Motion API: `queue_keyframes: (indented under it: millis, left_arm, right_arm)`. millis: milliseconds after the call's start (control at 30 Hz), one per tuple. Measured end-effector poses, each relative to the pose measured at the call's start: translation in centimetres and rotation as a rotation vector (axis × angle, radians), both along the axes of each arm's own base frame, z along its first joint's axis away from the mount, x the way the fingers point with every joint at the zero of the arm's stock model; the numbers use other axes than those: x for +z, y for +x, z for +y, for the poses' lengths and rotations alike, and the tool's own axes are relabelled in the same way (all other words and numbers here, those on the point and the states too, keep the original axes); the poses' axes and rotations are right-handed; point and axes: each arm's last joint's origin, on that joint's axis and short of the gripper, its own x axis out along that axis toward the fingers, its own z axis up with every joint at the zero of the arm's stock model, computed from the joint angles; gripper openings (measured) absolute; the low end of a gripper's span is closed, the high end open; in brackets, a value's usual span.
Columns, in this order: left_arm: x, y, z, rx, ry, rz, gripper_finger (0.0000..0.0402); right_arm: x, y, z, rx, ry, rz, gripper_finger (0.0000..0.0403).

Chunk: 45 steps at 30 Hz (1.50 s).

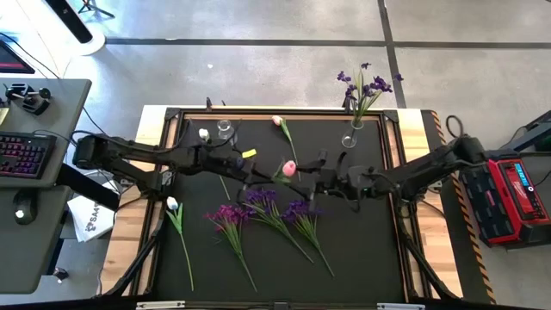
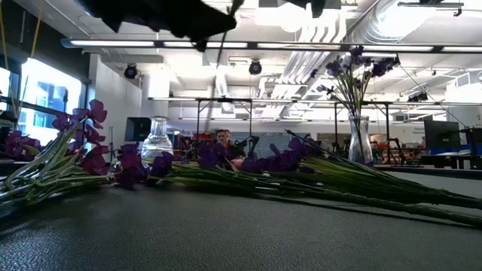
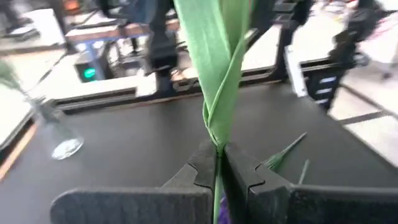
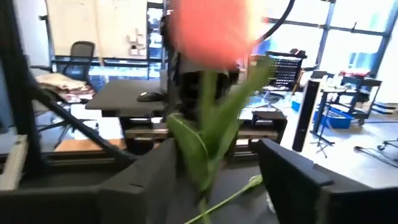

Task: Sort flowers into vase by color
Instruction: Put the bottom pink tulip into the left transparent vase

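Observation:
My left gripper (image 1: 256,175) (image 3: 217,160) is above the middle of the black mat, shut on a pink tulip (image 1: 289,168). My right gripper (image 1: 307,178) (image 4: 214,165) faces it from the right, open. Its fingers stand on either side of the tulip's stem (image 4: 205,149), below the pink bloom (image 4: 214,31). A second pink tulip (image 1: 278,121), two white tulips (image 1: 172,204) and three purple flowers (image 1: 263,200) lie flat on the mat. One clear vase (image 1: 225,129) stands empty. Another vase (image 1: 349,138) holds purple blooms (image 1: 366,86). My left gripper pinches the pink tulip's green stem (image 3: 217,149) between its two fingers, just below where a long leaf (image 3: 214,56) wraps it. The stem runs on past the fingertips toward my right gripper. In the high view the tulip is lifted clear of the mat.
The purple flowers (image 2: 226,162) stretch across the mat's near half, with stems reaching toward its near edge. A white tulip (image 1: 203,133) lies beside the empty vase (image 2: 157,139). The mat's raised frame (image 1: 258,110) borders the work area. A desk with a keyboard (image 1: 26,155) stands off the table's left.

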Motion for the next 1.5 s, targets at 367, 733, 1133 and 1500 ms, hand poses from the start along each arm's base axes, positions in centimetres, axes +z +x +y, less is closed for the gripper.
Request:
queue_keyframes:
  millis: [367,733,1133,1500]
  left_arm:
    - [2.4,-8.2,2.7,0.443,0.045,-0.146,0.0000]
    - [4.2,-13.4,9.2,0.718,0.043,-0.227,0.0000]
    - [1.8,-13.9,14.7,0.733,-0.103,-0.164,0.0000]
    - [1.9,-13.3,15.1,0.706,-0.123,-0.203,0.0000]
  right_arm:
    - [-0.2,-1.5,2.8,0.030,0.021,0.066,0.0244]
    - [-5.0,1.5,3.1,-0.036,0.005,0.180,0.0217]
    - [-5.3,2.1,2.6,-0.035,0.013,0.160,0.0197]
    - [-5.3,2.1,2.5,-0.036,0.023,0.158,0.0197]
